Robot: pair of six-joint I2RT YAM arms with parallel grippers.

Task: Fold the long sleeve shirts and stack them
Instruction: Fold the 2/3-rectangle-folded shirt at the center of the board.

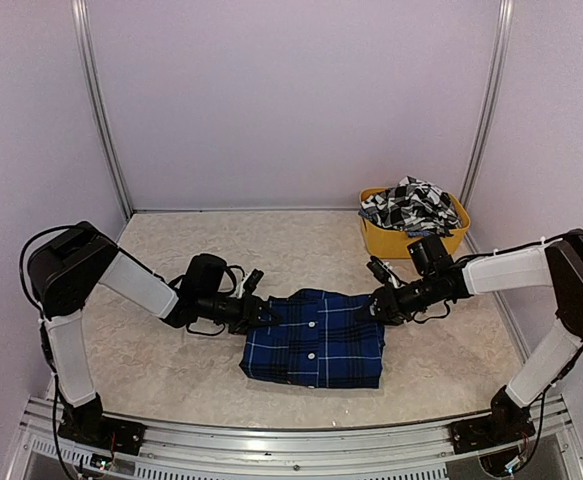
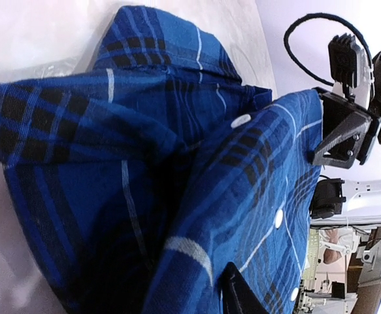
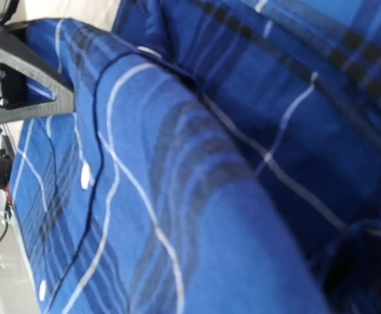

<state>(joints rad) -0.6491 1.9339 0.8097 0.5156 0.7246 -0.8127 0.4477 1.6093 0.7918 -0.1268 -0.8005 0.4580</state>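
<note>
The pale speckled bench (image 1: pixel 171 370) is seen whole only from the top camera. It is walled at 9, 12 and 3 o'clock and ends in a metal rail (image 1: pixel 301 440) at 6 o'clock.

The blue shirt (image 1: pixel 316 340) lies folded into a rough rectangle just toward 6 o'clock of the bench's middle, placket up. Bare bench surrounds it, widest toward 9 and 12 o'clock and narrower toward the rail.

At 2 o'clock, in the back corner and well apart from it, the yellow tub (image 1: pixel 391 240) holds the black-and-white checked shirt (image 1: pixel 411 205), heaped loosely above its rim. Neither wrist camera shows the tub.

The left tool (image 1: pixel 263 314) is at the blue shirt's 10 o'clock corner and the right tool (image 1: pixel 379 305) is at its 2 o'clock corner. Both are low at the cloth.

The wrist views add what the top view lacks. Raised blue folds fill both frames, and in the left one the right tool's black finger (image 2: pixel 344 131) sits at the far cloth edge. I cannot tell whether either tool is gripping cloth or standing apart.

White buttons (image 2: pixel 279 218) run along the placket.
</note>
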